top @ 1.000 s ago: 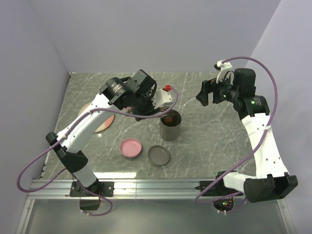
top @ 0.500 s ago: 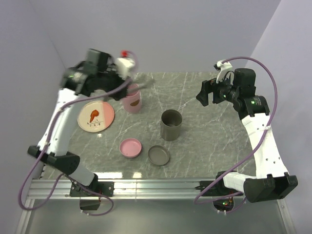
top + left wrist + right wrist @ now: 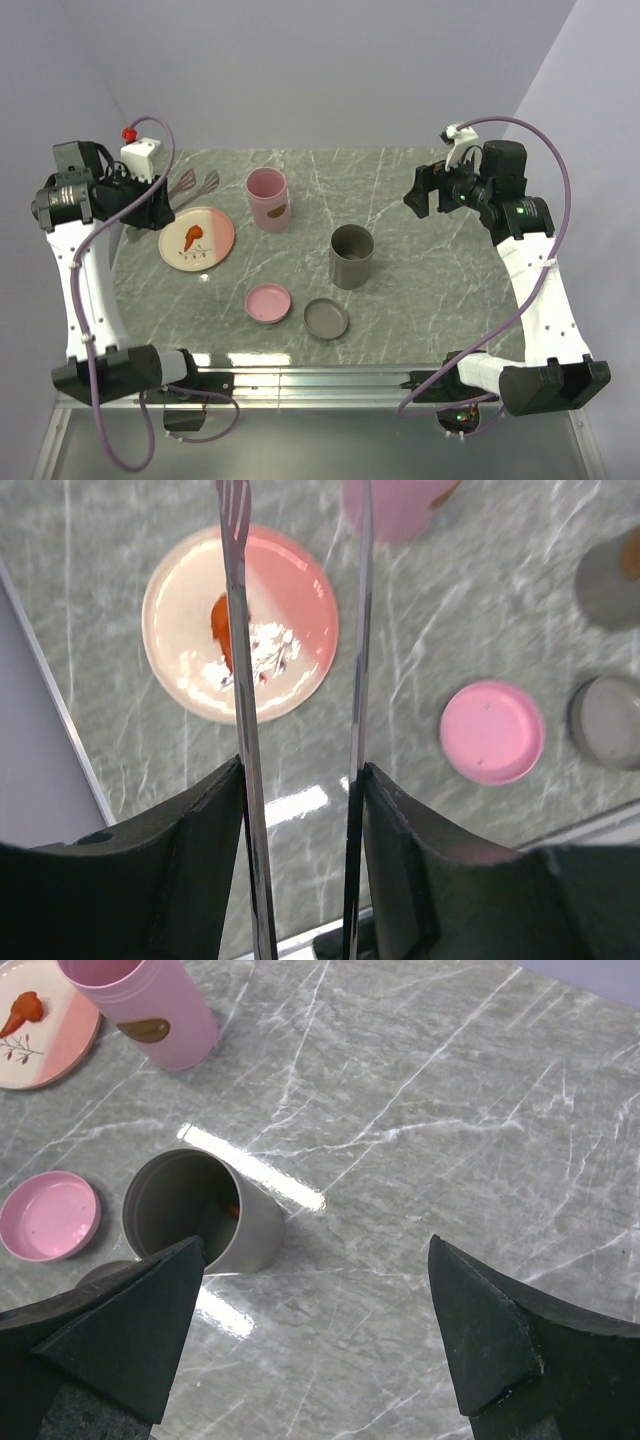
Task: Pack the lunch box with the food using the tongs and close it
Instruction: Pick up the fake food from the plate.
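Two pincers we see: left gripper (image 3: 300, 770) clamped on the tongs (image 3: 238, 680), plate (image 3: 165, 615) beyond its fingers; right gripper (image 3: 316, 1242) spread wide, grey cup (image 3: 255, 1240) beside one finger.

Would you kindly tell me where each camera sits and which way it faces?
Top external: above, behind the robot, facing down at the table; left arm, right arm show.
Left wrist: on its arm, facing down along the tongs to the plate; left hand shows.
Right wrist: on its arm, facing down at the grey cup; open right hand shows.
Shared: all see the plate.
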